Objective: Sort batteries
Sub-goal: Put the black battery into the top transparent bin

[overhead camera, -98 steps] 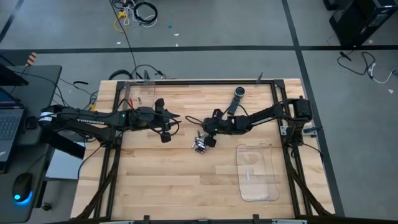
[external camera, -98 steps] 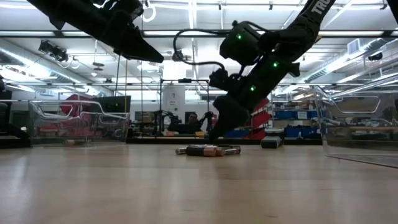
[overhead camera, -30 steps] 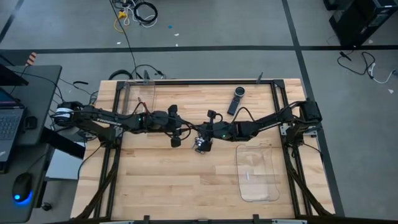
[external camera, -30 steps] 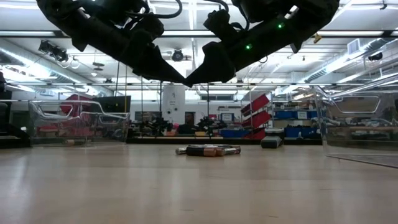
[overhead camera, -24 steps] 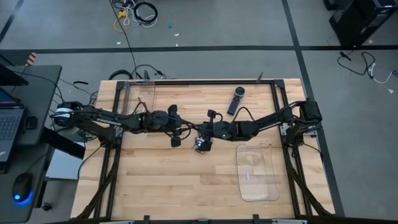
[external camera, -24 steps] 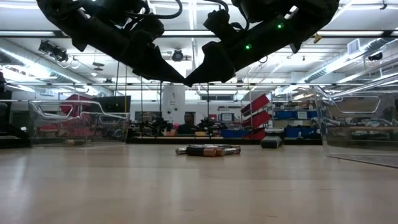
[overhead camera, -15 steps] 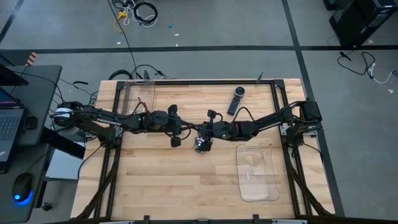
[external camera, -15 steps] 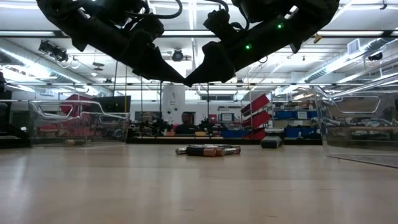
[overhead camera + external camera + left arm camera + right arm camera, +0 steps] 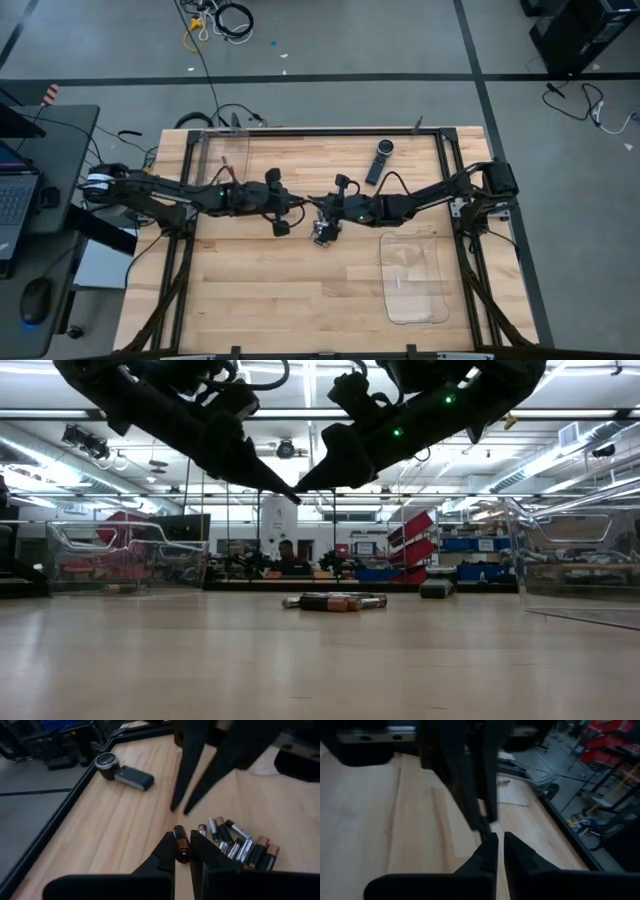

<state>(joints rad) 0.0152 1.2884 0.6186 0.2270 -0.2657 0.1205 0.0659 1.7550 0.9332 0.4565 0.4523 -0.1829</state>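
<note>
While hanging above mid-table, centre of high view: left gripper [image 9: 182, 851] clenched on one battery [image 9: 181, 849], copper-topped, pinched crosswise between fingertips. Right gripper [image 9: 495, 842] nose-to-nose w/ it, fingers nearly together w/ a narrow slit, nothing seen between them. Remaining batteries [image 9: 322, 232] in loose heap at frame centre in high view, in front of and a little right of the two tips; same heap [image 9: 240, 842] at lower right of left wrist view, cells touching and overlapping, some silvery, some dark w/ copper ends. Remote-like device [image 9: 379, 160] at upper centre-right of high view, well apart from heap. Clear tray [image 9: 414, 277] at lower right, clear bin [image 9: 222, 152] at upper left; contents too small to tell. Table [image 9: 260, 300] otherwise bare wood at lower left.

Risks, as judged: tips very near each other, so collision or nudge on handover approach poss.; battery held crosswise by a round body, so roll or slip out of pinch likely if jolted; drop would land near heap and might scatter it, poss. sending cells toward table edge.
</note>
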